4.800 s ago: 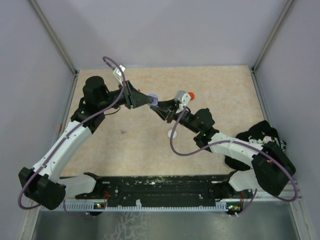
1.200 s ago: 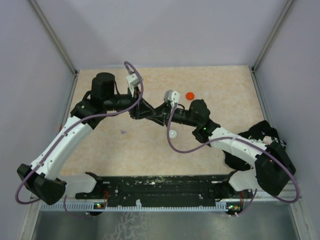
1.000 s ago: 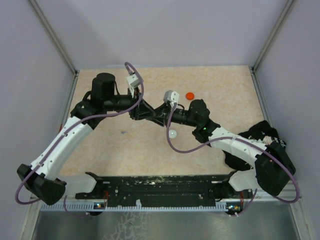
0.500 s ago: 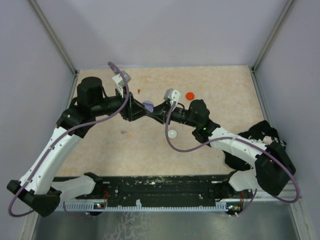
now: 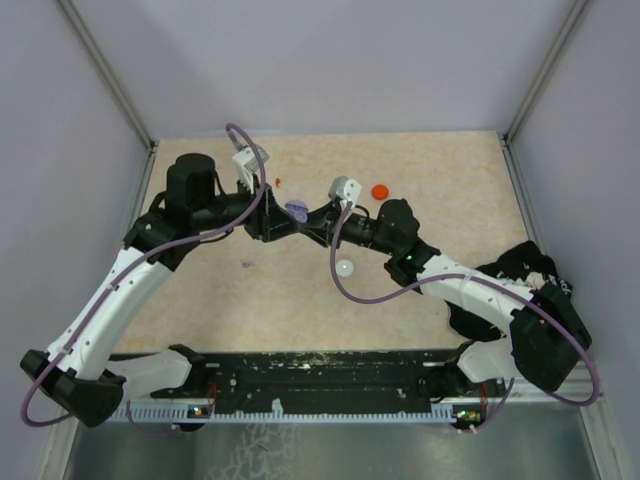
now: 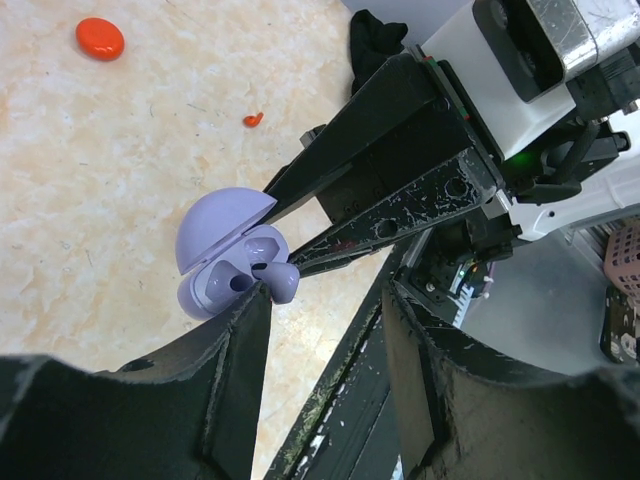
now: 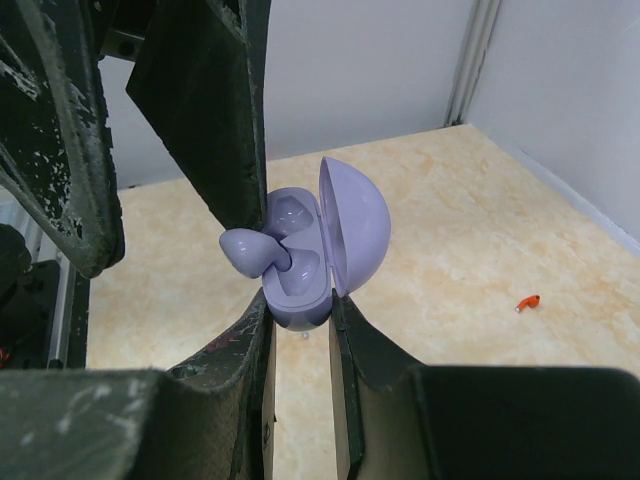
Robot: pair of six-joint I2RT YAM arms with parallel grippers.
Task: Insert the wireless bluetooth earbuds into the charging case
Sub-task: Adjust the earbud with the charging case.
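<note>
Left tool (image 6: 328, 305): released. The jaws stand apart with nothing clamped, and one fingertip (image 6: 248, 325) sits right beside the small lavender plastic earbud (image 6: 281, 281).
Right tool (image 7: 300, 312): clenched on the base of the round lavender clamshell charging case (image 7: 300, 268), holding it up off the table with the lid swung open.
Earbud position: it's perched at the mouth of the case with its bulb end poking out past the rim. To my eye it isn't seated yet. One socket shows bare beside it.
Step in hand: looks like the seating step. The earbud is let go and wants a nudge down into its socket.
Risk one: the earbud only rests there, so a jolt or tilt of the right tool could tip it out onto the beige marbled table (image 5: 450, 170).
Risk two: a left fingertip this close could clip the protruding end on any sideways move and flick it off.
Risk three: an off-line push could twist the case in that narrow pinch, or fold the lid onto an unseated earbud.
Further out: a tiny red earbud (image 6: 253, 119) lies loose on the table, with a round red disc (image 6: 100, 38) beyond it. A round white disc (image 5: 345, 267) lies nearer the bases, and left of it is a small lavender speck (image 5: 246, 265), too small to identify.
</note>
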